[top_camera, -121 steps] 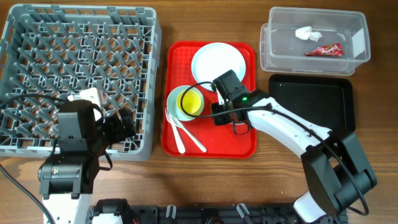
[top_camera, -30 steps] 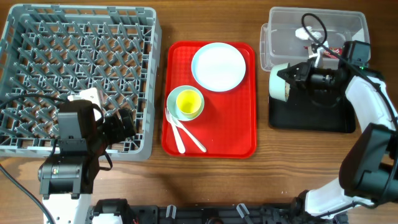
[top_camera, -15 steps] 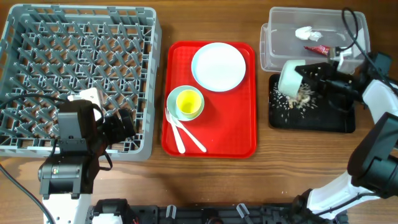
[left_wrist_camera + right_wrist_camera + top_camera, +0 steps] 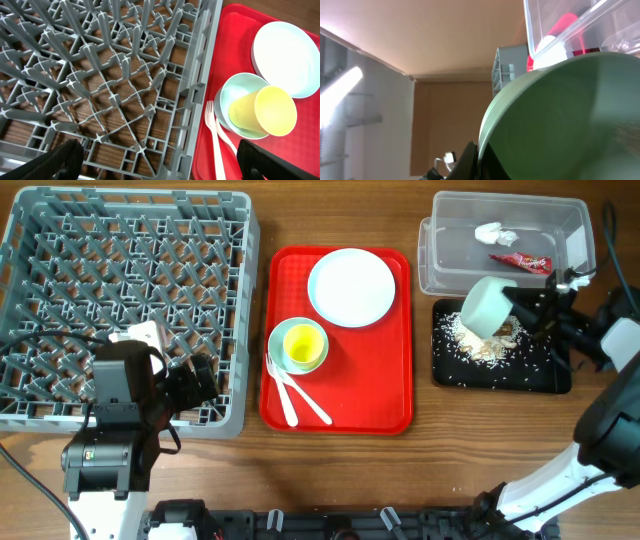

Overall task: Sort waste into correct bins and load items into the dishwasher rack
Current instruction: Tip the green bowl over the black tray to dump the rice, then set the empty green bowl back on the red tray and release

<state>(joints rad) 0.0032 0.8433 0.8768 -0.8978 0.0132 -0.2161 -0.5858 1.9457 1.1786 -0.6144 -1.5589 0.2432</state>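
My right gripper [image 4: 514, 306] is shut on the rim of the pale green bowl [image 4: 487, 307] and holds it tipped on its side over the black tray [image 4: 520, 377]. Rice and brown scraps [image 4: 478, 346] lie in a heap on that tray. The bowl fills the right wrist view [image 4: 570, 120], with my fingers [image 4: 471, 159] pinching its edge. The red wrapper [image 4: 520, 262] and the tissue [image 4: 494, 233] lie in the clear tub [image 4: 440, 255]. My left gripper [image 4: 205, 380] is open and empty over the grey rack's [image 4: 130, 240] front right corner; it also shows in the left wrist view [image 4: 157, 165].
The red serving tray [image 4: 380, 385] holds the white plate [image 4: 351, 287], the pale blue-white bowl [image 4: 280, 352] with the yellow cup [image 4: 305, 344] in it, and a white fork and another white utensil. In the left wrist view they show right of the rack [image 4: 100, 75].
My right arm has carried the green bowl from the red tray to the black tray and tipped it. Rice has poured out, and the heap has grown in the last half second.
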